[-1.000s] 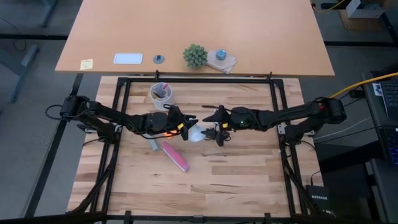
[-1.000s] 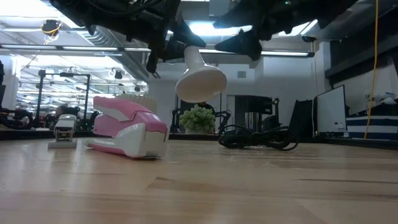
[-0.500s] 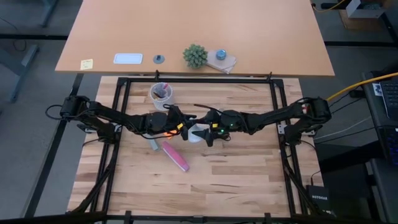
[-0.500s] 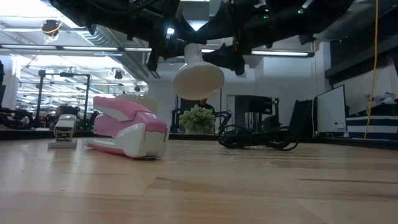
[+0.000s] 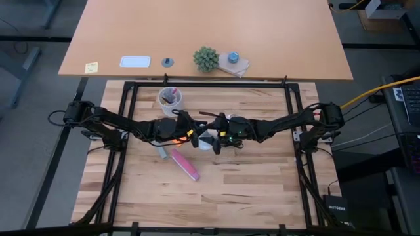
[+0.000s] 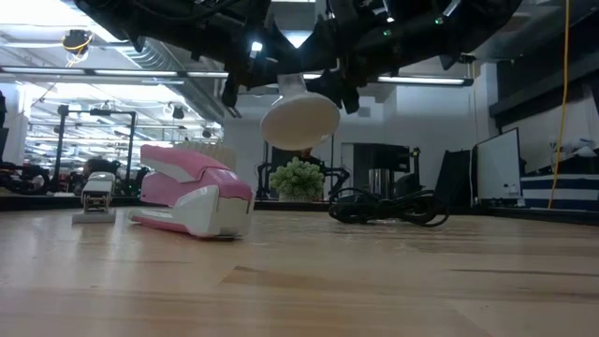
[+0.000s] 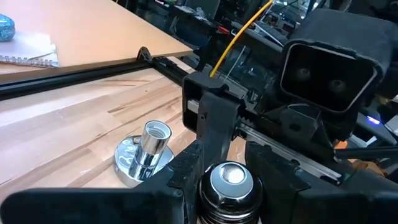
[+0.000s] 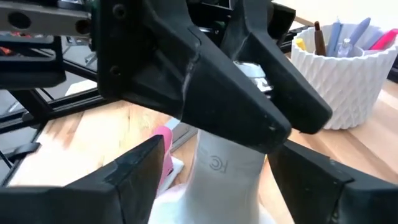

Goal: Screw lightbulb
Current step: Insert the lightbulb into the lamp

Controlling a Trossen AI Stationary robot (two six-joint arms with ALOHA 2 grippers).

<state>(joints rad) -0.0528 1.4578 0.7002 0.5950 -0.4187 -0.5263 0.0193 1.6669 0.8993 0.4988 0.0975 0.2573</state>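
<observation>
The white lightbulb (image 6: 299,117) hangs over the middle of the table, clear of it, round end down and tilted. My left gripper (image 5: 195,134), reaching in from the table's left, is shut on it. My right gripper (image 5: 215,139) faces it from the right, open. Its two fingers (image 8: 130,171) stand on either side of the bulb's white neck (image 8: 221,168); I cannot tell whether they touch it. The shiny metal socket (image 7: 146,155) stands upright on the wood beyond the bulb. My left gripper pinches the bulb's metal screw base (image 7: 227,182) between its two fingers (image 7: 186,171). They come nearly level from the table's left. The bulb is lifted clear and slants down from the fingers, its round end (image 6: 301,122) lowest.
A pink stapler (image 5: 185,164) and a small grey piece (image 5: 161,152) lie just nearer than the grippers. A white cup with pens (image 5: 170,99) stands at the far left. A black cord (image 6: 388,206) lies on the wood farther back. A plant (image 5: 205,59) sits on the far table.
My right gripper has moved toward the table's left and a little down, up to the bulb, staying open; its fingers now flank the bulb's neck. The bulb has stayed in the left gripper's hold.
</observation>
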